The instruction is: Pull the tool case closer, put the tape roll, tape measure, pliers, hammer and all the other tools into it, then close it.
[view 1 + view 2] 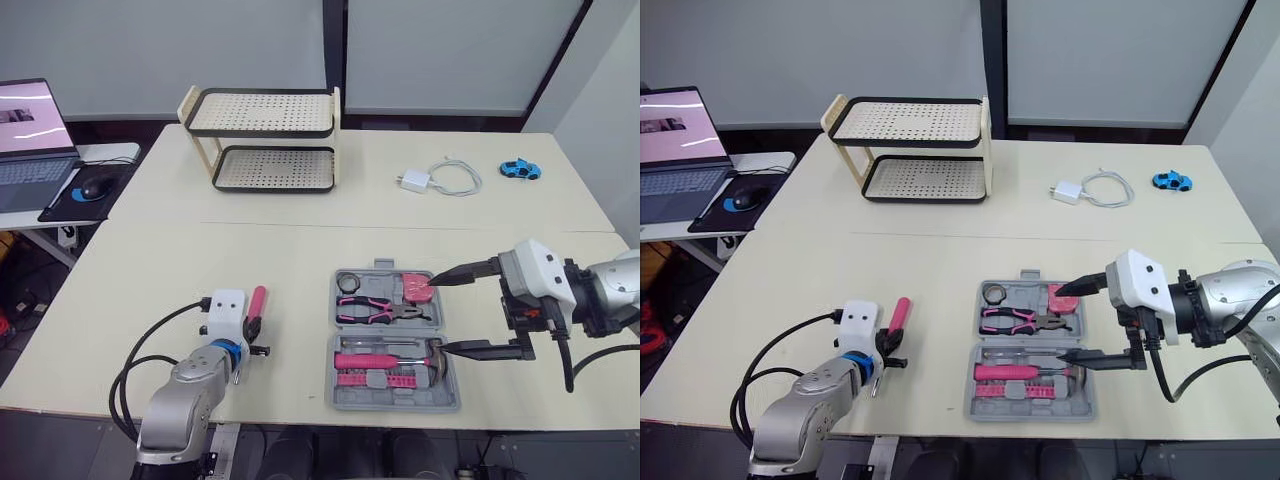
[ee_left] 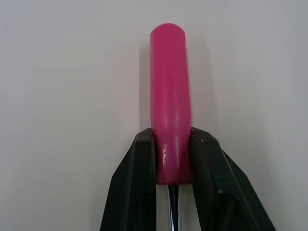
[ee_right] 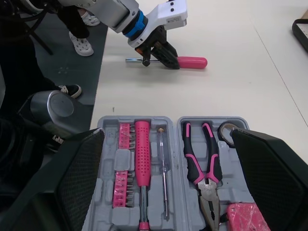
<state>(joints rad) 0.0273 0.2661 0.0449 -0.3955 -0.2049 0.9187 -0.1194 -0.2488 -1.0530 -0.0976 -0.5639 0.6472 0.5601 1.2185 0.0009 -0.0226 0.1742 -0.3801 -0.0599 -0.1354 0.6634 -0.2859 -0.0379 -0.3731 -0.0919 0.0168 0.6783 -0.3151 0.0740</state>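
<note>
The grey tool case [image 1: 332,380] lies open near the table's front edge. In it are a tape roll [image 1: 348,282], a pink tape measure [image 1: 415,288], pink-handled pliers [image 1: 375,310], a hammer [image 1: 385,360] and pink bits [image 1: 375,379]. My right gripper [image 1: 437,314] stands open at the case's right side, one finger over the tape measure and the other by the hammer head. Left of the case, my left gripper [image 1: 252,330] is shut on a pink-handled screwdriver [image 2: 169,96] that lies on the table, its metal shaft [image 3: 134,60] running back under the wrist.
A two-tier rack [image 1: 265,140] stands at the back of the table. A white charger with cable [image 1: 440,180] and a blue toy car [image 1: 520,169] lie at the back right. A laptop [image 1: 30,130] and mouse [image 1: 97,187] sit on a side table to the left.
</note>
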